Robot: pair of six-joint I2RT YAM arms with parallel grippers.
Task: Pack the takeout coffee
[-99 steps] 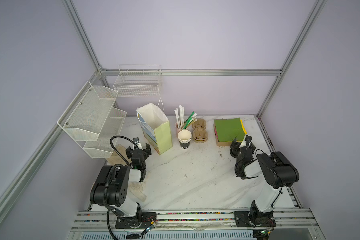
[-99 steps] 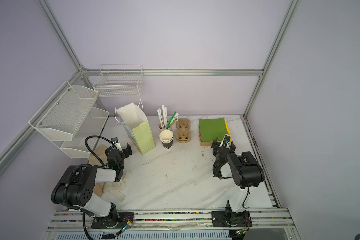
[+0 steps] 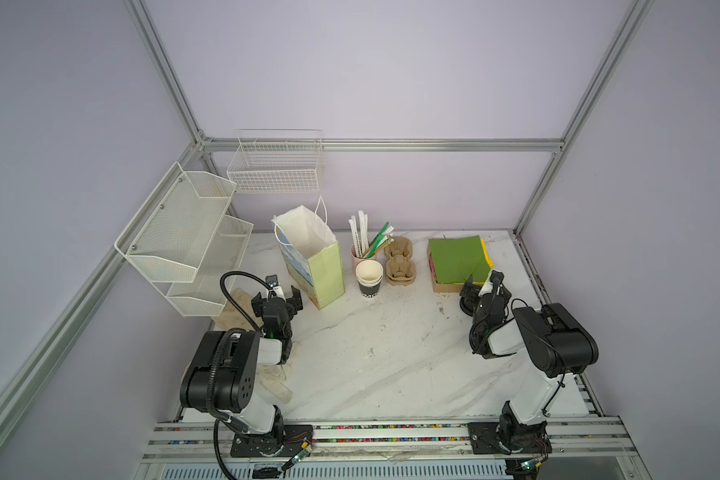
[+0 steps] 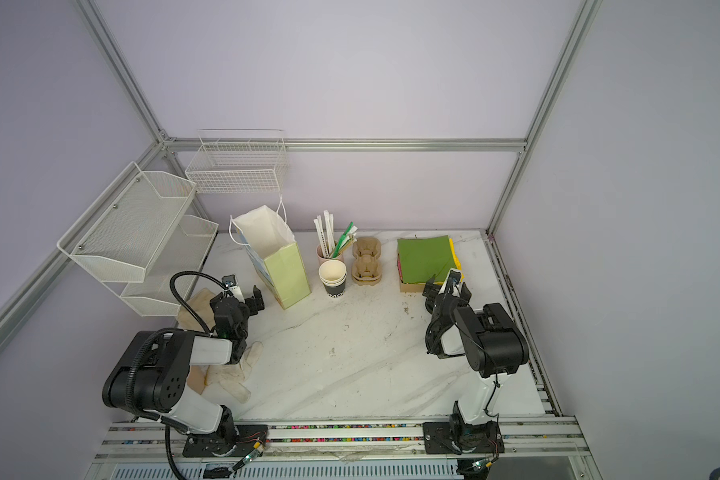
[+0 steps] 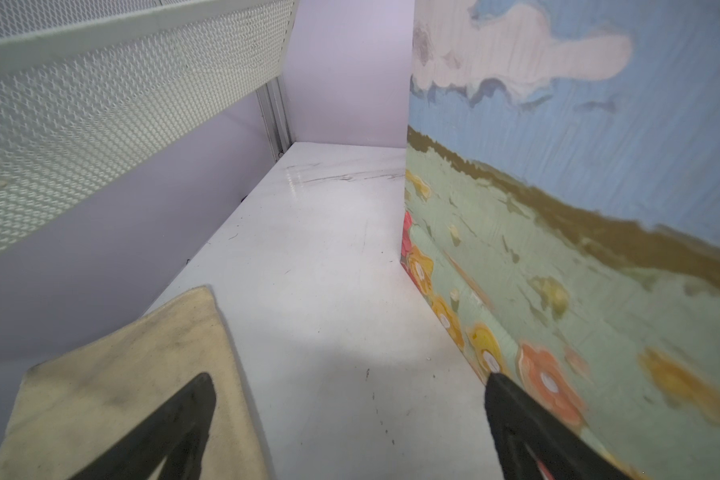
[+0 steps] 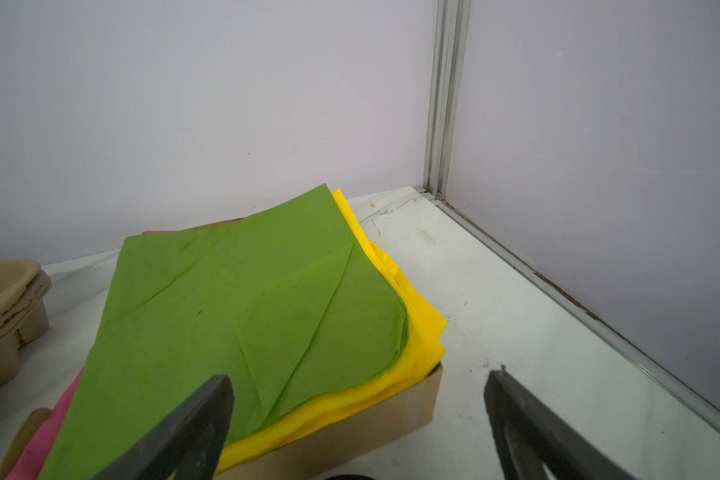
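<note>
The left arm (image 3: 221, 370) and right arm (image 3: 553, 345) are folded low, wrists reaching toward the far side. The left tool (image 3: 276, 297) and right tool (image 3: 482, 283) both have their jaws wide apart, gripping nothing

Pale lilac walls (image 3: 391, 83), aluminium frame rails (image 3: 391, 144), white marble tabletop (image 3: 391, 353), mesh shelves (image 3: 184, 224), wire basket (image 3: 275, 174), soft even light

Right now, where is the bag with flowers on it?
In both top views the bag stands open at the back left of the table, between the left pincer and the lidless black cup.
</note>
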